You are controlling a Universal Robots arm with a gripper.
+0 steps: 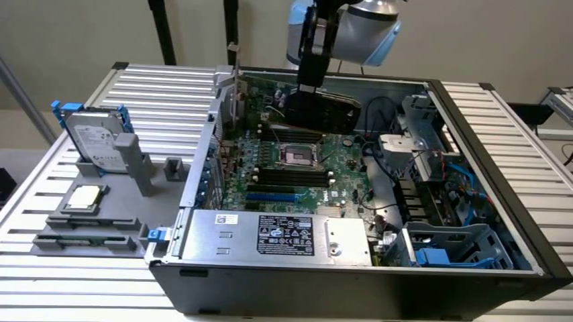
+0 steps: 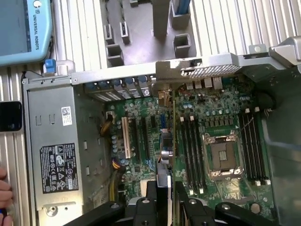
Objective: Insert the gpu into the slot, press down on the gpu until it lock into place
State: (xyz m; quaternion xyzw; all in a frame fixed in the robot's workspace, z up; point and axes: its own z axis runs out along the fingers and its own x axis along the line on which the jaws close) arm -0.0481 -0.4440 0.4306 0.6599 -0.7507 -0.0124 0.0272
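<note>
The gpu (image 1: 324, 111), a black card, hangs upright above the far half of the open computer case (image 1: 501, 201). My gripper (image 1: 310, 86) is shut on its top edge. In the wrist view I look straight down the card's thin edge (image 2: 165, 150), with my gripper (image 2: 165, 200) clamped on either side of it. The slot (image 1: 271, 198), a bright-blue strip, lies on the motherboard between the black memory slots (image 1: 286, 178) and the power supply. In the wrist view a short blue piece of the slot (image 2: 162, 121) shows beside the card's edge. The card is well above the board and not touching it.
A silver power supply (image 1: 278, 235) fills the case's near side, and cables with a blue drive cage (image 1: 447, 251) sit at the exterior view's right. A grey fixture with a hard drive (image 1: 94, 144) stands outside. A teach pendant (image 2: 21, 28) and a hand (image 2: 3, 190) are near the case.
</note>
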